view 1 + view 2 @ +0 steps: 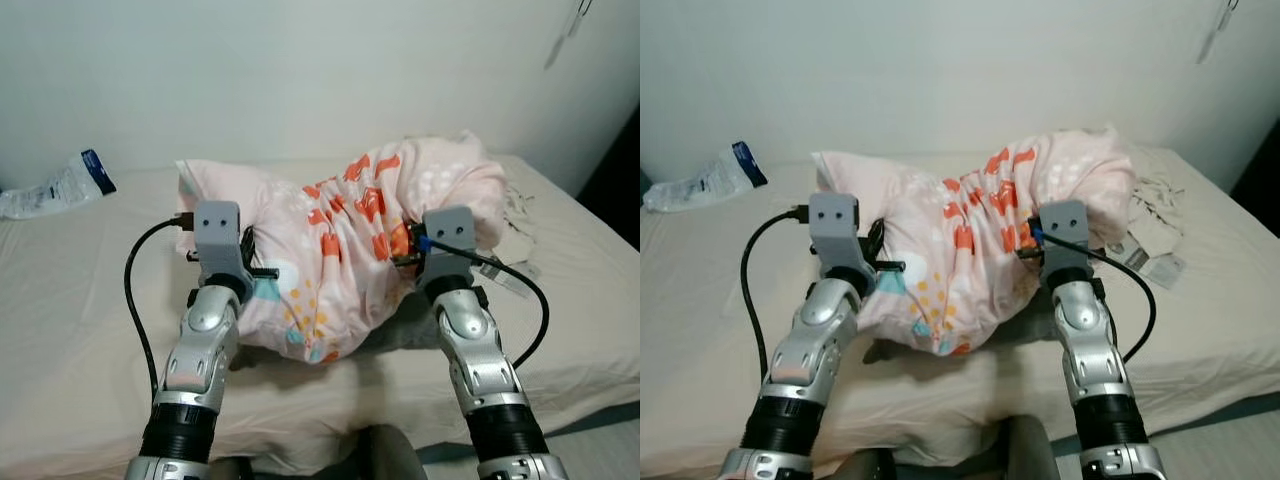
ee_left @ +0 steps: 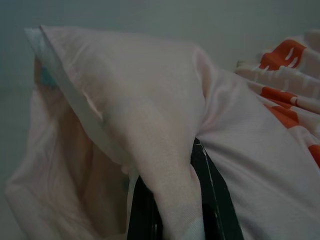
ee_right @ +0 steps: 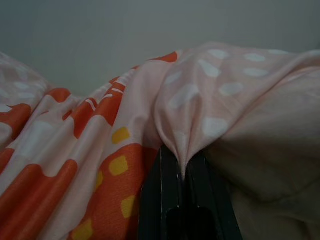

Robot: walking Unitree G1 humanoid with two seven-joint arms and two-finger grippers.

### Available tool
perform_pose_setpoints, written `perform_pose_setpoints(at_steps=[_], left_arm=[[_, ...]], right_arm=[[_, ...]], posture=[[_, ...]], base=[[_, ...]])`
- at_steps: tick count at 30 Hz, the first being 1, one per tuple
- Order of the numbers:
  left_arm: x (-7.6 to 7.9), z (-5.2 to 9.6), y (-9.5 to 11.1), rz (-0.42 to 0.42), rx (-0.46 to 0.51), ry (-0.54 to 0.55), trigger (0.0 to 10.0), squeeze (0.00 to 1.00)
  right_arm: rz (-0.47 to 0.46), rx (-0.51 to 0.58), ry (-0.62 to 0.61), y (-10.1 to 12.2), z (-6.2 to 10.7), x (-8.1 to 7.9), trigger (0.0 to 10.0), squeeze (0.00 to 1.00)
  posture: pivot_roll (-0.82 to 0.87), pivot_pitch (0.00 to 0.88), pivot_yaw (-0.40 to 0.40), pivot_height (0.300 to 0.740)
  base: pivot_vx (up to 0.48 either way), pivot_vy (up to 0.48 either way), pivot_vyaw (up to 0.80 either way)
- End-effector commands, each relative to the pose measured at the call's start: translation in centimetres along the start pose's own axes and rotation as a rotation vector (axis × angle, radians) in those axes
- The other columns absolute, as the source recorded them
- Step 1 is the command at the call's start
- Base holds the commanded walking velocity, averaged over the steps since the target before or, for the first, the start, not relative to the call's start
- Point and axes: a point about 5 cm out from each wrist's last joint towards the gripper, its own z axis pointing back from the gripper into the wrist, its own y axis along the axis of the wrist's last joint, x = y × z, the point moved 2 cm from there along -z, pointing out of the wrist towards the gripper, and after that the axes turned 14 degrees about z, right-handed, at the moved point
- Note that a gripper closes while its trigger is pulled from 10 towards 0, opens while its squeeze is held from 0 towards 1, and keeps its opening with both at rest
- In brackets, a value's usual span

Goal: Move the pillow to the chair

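Both tools are pinching the pale pink fabric pillow with orange, white and yellow print [image 1: 345, 250], which is hanging bunched between them just above the beige-sheeted bed [image 1: 80, 300]. The left tool [image 2: 172, 210] is clamping a fold at its left end, the right tool [image 3: 182, 200] one at its right end. A crumpled clear plastic bag with a blue label [image 1: 60, 185] is lying on the bed by the wall.

Bed [image 1: 80, 300] w/ beige sheet, set vs pale wall. Pink patterned pillow [image 1: 350, 250] mid-bed, bunched up. Clear plastic bag [image 1: 55, 187] w/ blue label at far left. Papers/tags [image 1: 515, 270] right of pillow.
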Motion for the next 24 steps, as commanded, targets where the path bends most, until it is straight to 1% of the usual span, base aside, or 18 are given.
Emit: perform_pose_setpoints(at_steps=[1,6,9,11,13,14,17,18,20,24], left_arm=[[1.1,0.0,-0.1,-0.032,0.016,-0.045,10.0,0.00],[0.9,-0.1,0.1,-0.024,0.035,-0.028,10.0,0.00],[0.8,-0.1,0.1,-0.021,0.036,-0.027,10.0,0.00],[0.8,-0.1,0.2,-0.021,0.046,-0.029,10.0,0.00],[0.8,-0.1,0.3,-0.021,0.049,-0.028,10.0,0.00],[0.8,-0.1,0.3,-0.019,0.053,-0.026,10.0,0.00],[0.6,0.0,0.4,-0.012,0.060,-0.018,10.0,0.00],[0.6,0.0,0.5,-0.009,0.063,-0.015,10.0,0.00],[0.5,-0.1,0.5,-0.006,0.064,-0.012,10.0,0.00],[0.4,-0.1,0.8,-0.006,0.080,-0.015,10.0,0.00]], right_arm=[[-0.005,0.063,0.048,1.2,0.1,-1.1,10.0,0.00],[0.002,0.075,0.042,1.5,0.2,-1.1,10.0,0.00],[0.002,0.079,0.040,1.5,0.2,-1.1,10.0,0.00],[0.006,0.081,0.038,1.7,0.2,-1.0,10.0,0.00],[0.011,0.082,0.038,1.7,0.2,-1.0,10.0,0.00],[0.035,0.082,0.037,1.7,0.2,-0.9,10.0,0.00],[0.043,0.081,0.037,1.7,0.1,-0.9,10.0,0.00],[0.042,0.080,0.037,1.7,0.1,-0.8,10.0,0.00],[0.007,0.093,0.043,1.9,0.1,-0.8,10.0,0.00],[0.011,0.112,0.040,2.3,0.2,-0.7,10.0,0.00]], posture=[[-0.04,0.034,-0.011,0.626],[-0.05,0.037,-0.009,0.651],[-0.05,0.038,-0.010,0.656],[-0.04,0.042,-0.015,0.671],[-0.04,0.042,-0.015,0.676],[-0.04,0.041,-0.016,0.681],[-0.04,0.040,-0.017,0.681],[-0.04,0.040,-0.017,0.681],[-0.04,0.040,-0.016,0.686],[-0.04,0.039,-0.016,0.706]], base=[[0.000,0.000,0.00],[0.000,0.000,0.00],[0.000,0.000,0.00],[0.000,0.000,0.00],[0.000,0.000,0.00],[0.000,0.000,0.00],[0.000,0.000,0.00],[0.000,0.000,0.00],[0.000,0.000,0.00],[0.000,0.000,0.00]])
